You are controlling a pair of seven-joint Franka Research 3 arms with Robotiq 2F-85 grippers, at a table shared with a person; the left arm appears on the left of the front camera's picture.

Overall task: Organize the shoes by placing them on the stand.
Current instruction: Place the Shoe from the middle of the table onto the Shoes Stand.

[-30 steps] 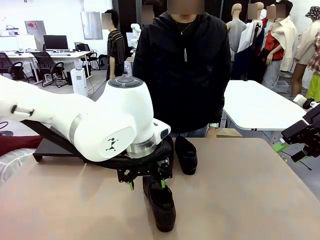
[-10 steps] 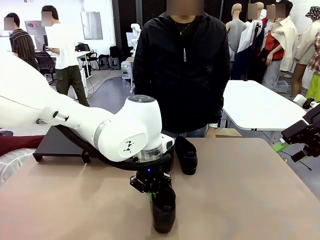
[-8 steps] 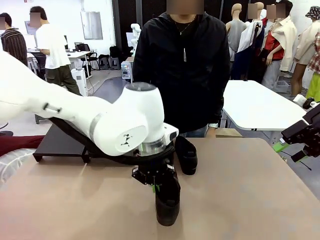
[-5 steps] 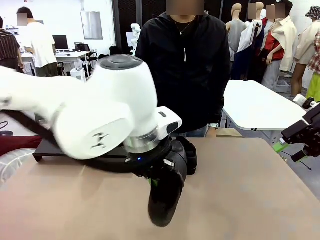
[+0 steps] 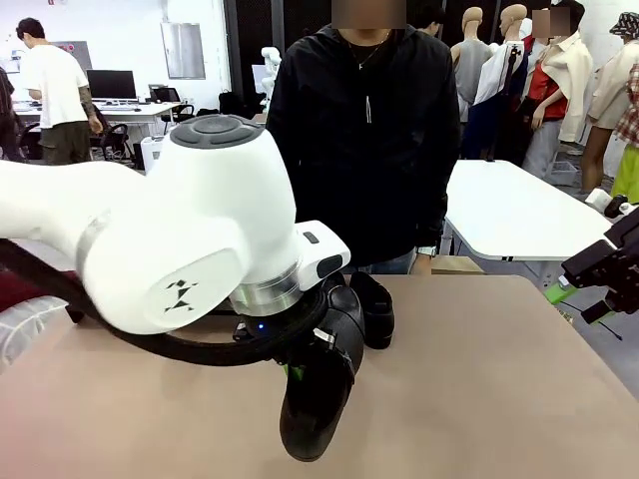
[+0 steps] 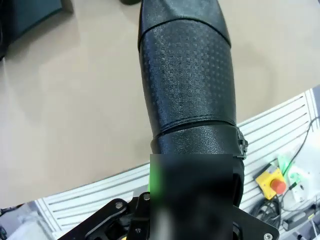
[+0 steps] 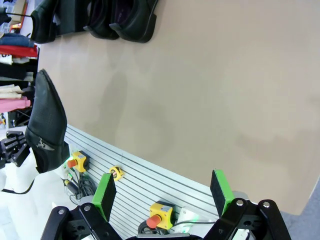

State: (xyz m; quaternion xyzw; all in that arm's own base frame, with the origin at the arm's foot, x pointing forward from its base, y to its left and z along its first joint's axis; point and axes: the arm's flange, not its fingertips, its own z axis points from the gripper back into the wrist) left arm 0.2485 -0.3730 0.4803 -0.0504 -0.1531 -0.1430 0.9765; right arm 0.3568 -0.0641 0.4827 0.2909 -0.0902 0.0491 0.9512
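We saw the left gripper (image 5: pixel 297 371) clenched on a lifted shoe (image 5: pixel 315 414), the right gripper (image 7: pixel 162 192) splayed empty. Another shoe (image 5: pixel 372 311) sat on the table (image 5: pixel 499 379); racking seemed barely begun.

Front camera faces across table (image 5: pixel 479 379); all views share the shoe (image 6: pixel 185 75).

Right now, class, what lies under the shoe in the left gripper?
Bare tan table; the shoe, shut in the left gripper, hangs above it. The patch straight beneath the shoe is bare.
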